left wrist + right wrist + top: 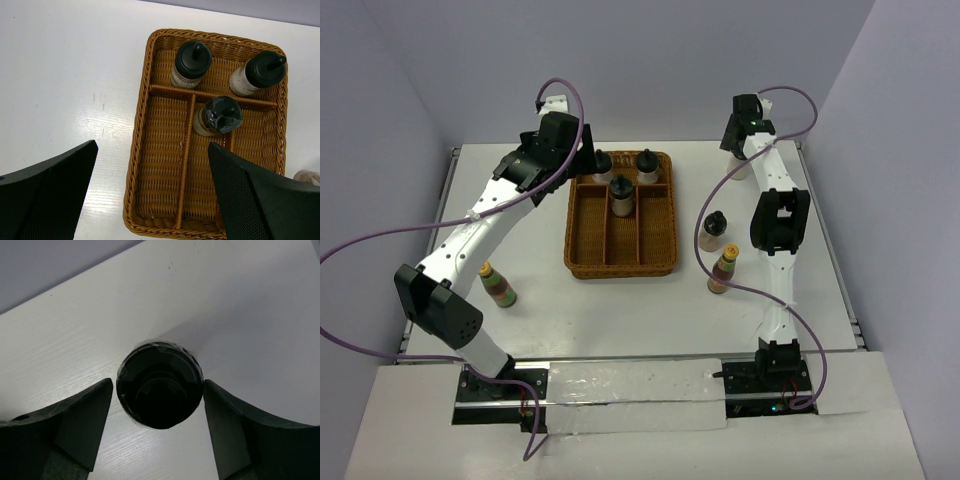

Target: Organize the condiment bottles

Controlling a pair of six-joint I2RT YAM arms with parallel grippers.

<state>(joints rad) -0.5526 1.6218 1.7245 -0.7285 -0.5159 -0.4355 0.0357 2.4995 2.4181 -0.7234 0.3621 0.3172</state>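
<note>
A yellow-capped sauce bottle point(498, 285) stands on the worktop point(620, 320), far left. The left tool point(152, 147), spread wide and empty, hangs over the wicker tray point(136, 150), which holds three black-capped bottles point(190, 62). Right of it stand another black-capped bottle point(713, 230) and a yellow-capped one point(723, 270). The right tool point(157, 387) straddles a further black cap point(160, 390), jaws unclamped. The bottles look small, rigid, light and likely slick, so grip the body below the cap. Only the right wrist view shows that straddle; only the top view shows all the loose bottles.

Top cam: overhead from behind, whole tabletop point(620, 320). Left wrist: down on tray point(137, 150), shared with top. Right wrist: tight on one bottle point(160, 390).
</note>
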